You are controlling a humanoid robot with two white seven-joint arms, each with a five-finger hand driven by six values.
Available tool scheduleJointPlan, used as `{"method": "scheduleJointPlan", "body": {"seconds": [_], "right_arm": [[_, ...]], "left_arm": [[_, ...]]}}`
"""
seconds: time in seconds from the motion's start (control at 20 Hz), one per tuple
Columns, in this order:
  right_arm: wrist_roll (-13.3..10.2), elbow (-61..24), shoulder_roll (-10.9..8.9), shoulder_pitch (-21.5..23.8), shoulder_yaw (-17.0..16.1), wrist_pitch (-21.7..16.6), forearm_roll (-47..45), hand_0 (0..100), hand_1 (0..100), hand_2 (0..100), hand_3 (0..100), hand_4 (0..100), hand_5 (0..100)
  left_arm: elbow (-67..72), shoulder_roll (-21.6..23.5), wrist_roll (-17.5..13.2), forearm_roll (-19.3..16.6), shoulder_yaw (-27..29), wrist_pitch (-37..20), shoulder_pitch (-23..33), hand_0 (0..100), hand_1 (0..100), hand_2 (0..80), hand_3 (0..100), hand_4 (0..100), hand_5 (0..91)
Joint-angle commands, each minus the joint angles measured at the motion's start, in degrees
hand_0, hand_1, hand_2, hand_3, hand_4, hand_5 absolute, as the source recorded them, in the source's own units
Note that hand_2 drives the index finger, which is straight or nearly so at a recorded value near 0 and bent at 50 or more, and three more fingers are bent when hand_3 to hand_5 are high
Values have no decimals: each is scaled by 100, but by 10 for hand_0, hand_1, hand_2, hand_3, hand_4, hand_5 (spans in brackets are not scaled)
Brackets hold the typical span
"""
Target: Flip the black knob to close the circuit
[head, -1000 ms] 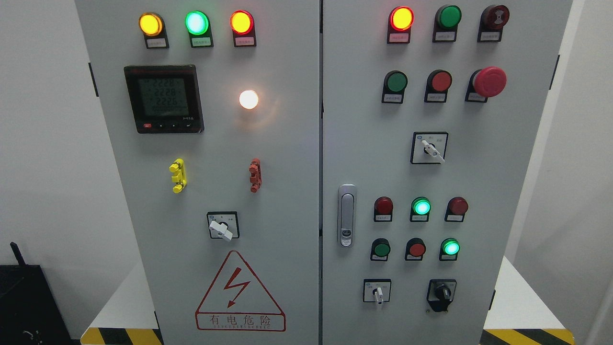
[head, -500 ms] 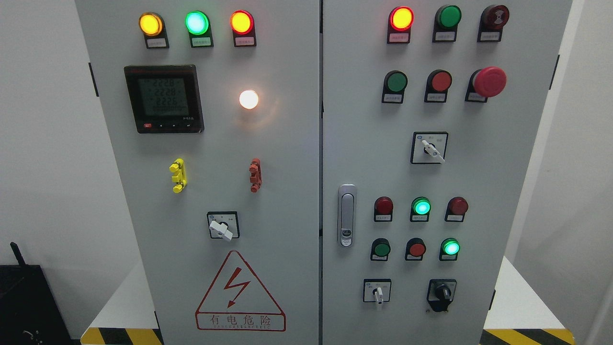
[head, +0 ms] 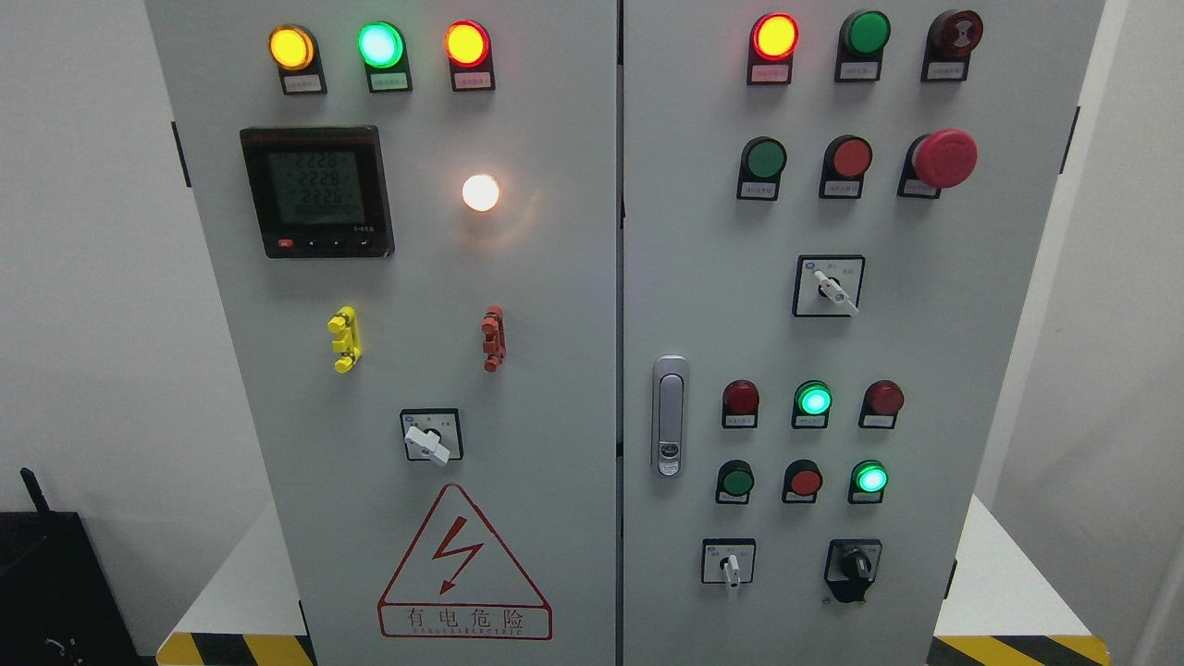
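Hands both out of view, state unknowable; black knob (head: 853, 564) untouched near cabinet door's (head: 925, 351) lower right corner; pinch handle squarely, turn steadily

A digital meter (head: 317, 191) sits at upper left. A red mushroom button (head: 943, 158) sits at upper right. A red warning triangle (head: 463, 568) marks the lower centre.

Even, bright, diffuse lighting; grey cabinet (head: 555, 370) sharp throughout. White lamp (head: 480, 192) overexposed, casting a warm halo on the panel. Lit indicators bloom slightly. Soft shadows fall below the buttons. Black box (head: 46, 592) at lower left dim, detail lost.
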Motion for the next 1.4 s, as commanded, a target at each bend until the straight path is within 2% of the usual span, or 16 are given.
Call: {"method": "scheduleJointPlan", "body": {"seconds": [0.0,0.05,0.15,0.2,0.3,0.35,0.4,0.5,0.6,0.7,0.75,0.85,1.0,1.1,1.25,1.35], "right_arm": [[7,-6374,12,349,99,19,-29,0,112,161,332,253,138],[7,-6734,12,349,99,10,6,0,126,263,461,361,262],[-27,-7211,-15,349,64,-33,94,0,147,337,558,437,358],[-158,-7230,-15,288,46,-121,207,0,159,385,631,488,427],[-483,-7221,-32,113,-24,-410,724,0,179,449,700,560,499],[-485,-7221,-41,51,-146,-420,936,0,200,522,754,608,579],[-485,-7213,-58,-2,-260,-429,1077,0,214,539,771,627,600],[-520,-7178,-242,-133,-480,-412,1646,0,259,627,835,691,692],[-721,-7081,-515,-300,-866,-403,2865,0,312,714,891,738,771],[-967,-7072,-586,-467,-1087,-290,4026,0,346,764,932,763,804],[-985,-7089,-586,-564,-1149,-71,4475,0,353,800,955,779,821],[-959,-7160,-603,-792,-1114,482,5005,0,355,841,988,804,845],[-820,-7090,-586,-1144,-1061,660,5611,0,335,884,1000,831,879],[-757,-7037,-507,-1398,-939,756,6043,0,319,891,1000,839,889],[-740,-6897,-516,-1733,-579,1274,6281,0,288,901,1000,844,897],[-748,-6739,-516,-1856,-420,1399,6456,0,224,904,1000,847,897]], "left_arm": [[3,0,1,-18,0,5,-2,120,556,0,0,0,0],[3,0,1,-1,0,5,6,120,556,0,0,0,0],[3,0,1,-1,0,5,6,120,556,0,0,0,0],[-5,0,1,-1,0,5,6,120,556,0,0,0,0],[3,0,1,-1,0,5,-2,120,556,0,0,0,0],[-5,0,1,-1,0,5,6,120,556,0,0,0,0],[3,0,1,-1,0,5,-2,120,556,0,0,0,0],[-5,0,1,-1,0,5,6,120,556,0,0,0,0],[3,0,1,-1,0,5,6,120,556,0,0,0,0],[3,0,1,-1,0,5,-2,120,556,0,0,0,0],[-5,0,1,-1,0,5,-2,120,556,0,0,0,0],[3,0,1,-1,0,5,6,120,556,0,0,0,0],[-5,0,1,-1,0,5,-2,120,556,0,0,0,0],[3,0,1,-1,0,5,-2,120,556,0,0,0,0],[3,0,1,-1,0,5,-2,120,556,0,0,0,0],[3,0,1,-1,0,5,6,120,556,0,0,0,0]]}}
